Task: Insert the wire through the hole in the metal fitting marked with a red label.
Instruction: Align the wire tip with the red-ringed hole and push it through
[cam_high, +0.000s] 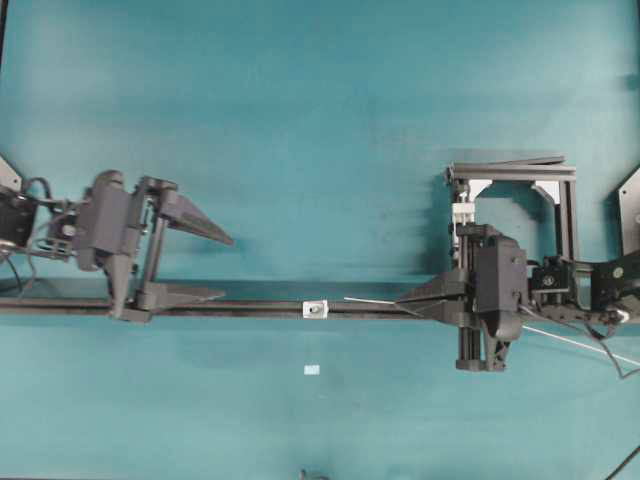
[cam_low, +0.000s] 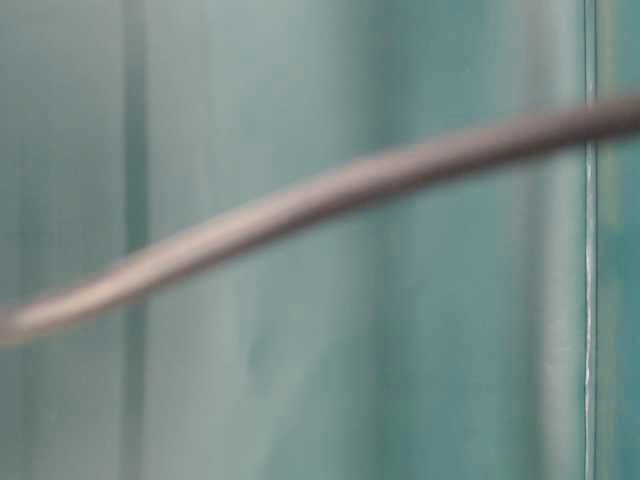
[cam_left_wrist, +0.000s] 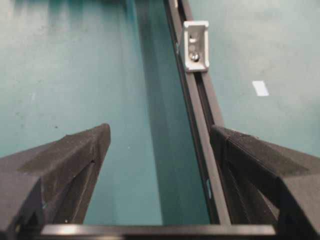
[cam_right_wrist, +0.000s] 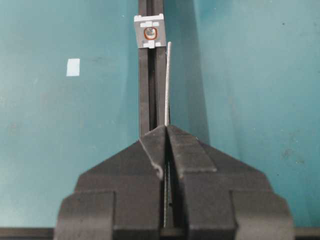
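Note:
The metal fitting (cam_high: 315, 309) is a small silver block on the long black rail (cam_high: 260, 307). In the right wrist view the fitting (cam_right_wrist: 150, 31) shows its hole (cam_right_wrist: 150, 33), ringed in red. My right gripper (cam_high: 402, 301) is shut on the thin pale wire (cam_high: 370, 300), just right of the fitting. The wire (cam_right_wrist: 167, 85) sticks out ahead of the right gripper (cam_right_wrist: 166, 128); its tip stops short of the fitting and slightly right of the hole. My left gripper (cam_high: 226, 267) stands open at the rail's left part, with nothing between its fingers. The left wrist view shows the fitting (cam_left_wrist: 195, 46) ahead of this gripper (cam_left_wrist: 160, 136).
A black frame (cam_high: 520, 170) with a white clamp (cam_high: 462, 212) stands behind the right arm. A pale tape square (cam_high: 311, 371) lies on the teal table in front of the rail. The table-level view is blurred, with only a grey strand (cam_low: 320, 195) crossing it.

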